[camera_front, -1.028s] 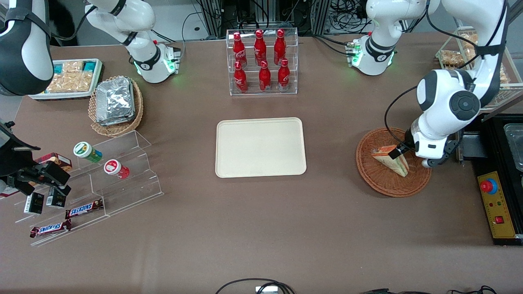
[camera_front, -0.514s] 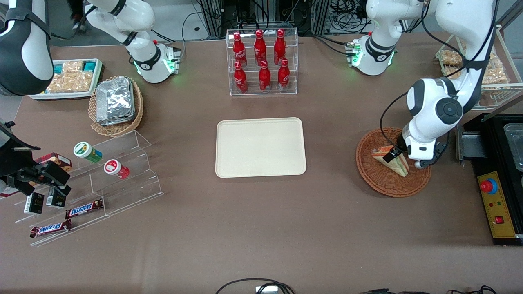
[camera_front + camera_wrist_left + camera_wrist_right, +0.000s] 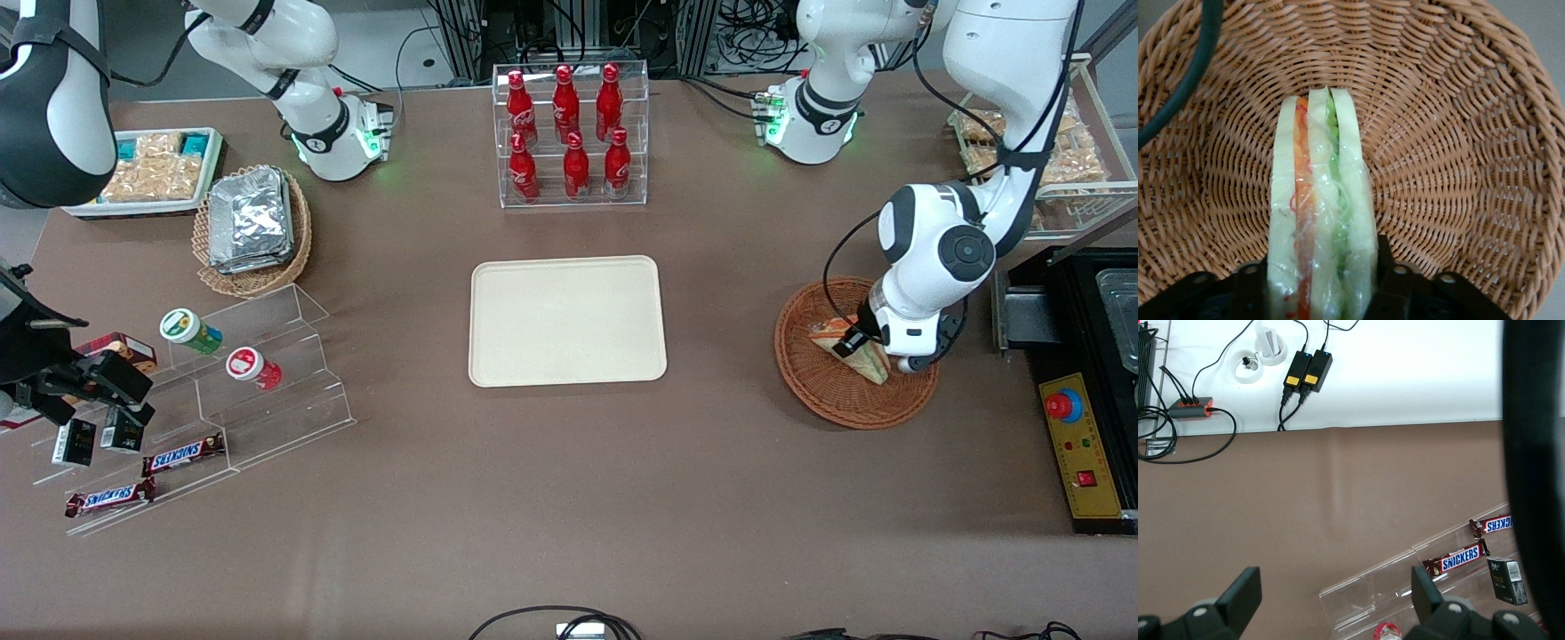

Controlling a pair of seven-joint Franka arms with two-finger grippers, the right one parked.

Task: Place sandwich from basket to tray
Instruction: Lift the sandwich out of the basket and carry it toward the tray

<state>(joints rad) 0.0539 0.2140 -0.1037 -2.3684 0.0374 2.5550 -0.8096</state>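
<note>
The wrapped sandwich (image 3: 877, 365) (image 3: 1321, 200) lies in the reddish-brown wicker basket (image 3: 822, 396) (image 3: 1458, 133) at the working arm's end of the table. White bread with orange and green filling layers shows through its clear wrap. My left gripper (image 3: 855, 347) (image 3: 1319, 270) is down in the basket, open. One black finger (image 3: 1383, 260) stands close against each bread face, straddling the wedge. The sandwich still rests on the wicker. The cream-beige tray (image 3: 569, 267) sits mid-table, toward the parked arm from the basket.
A clear rack of red bottles (image 3: 569, 133) stands farther from the front camera than the tray. A black control box (image 3: 1089, 444) and a wire rack of snack packets (image 3: 1067, 156) flank the basket. A dark cable (image 3: 1185, 87) crosses the basket rim.
My left arm has come lower over the basket. The gripper has come down over the sandwich until its fingers straddle the wedge. The sandwich has not moved.
</note>
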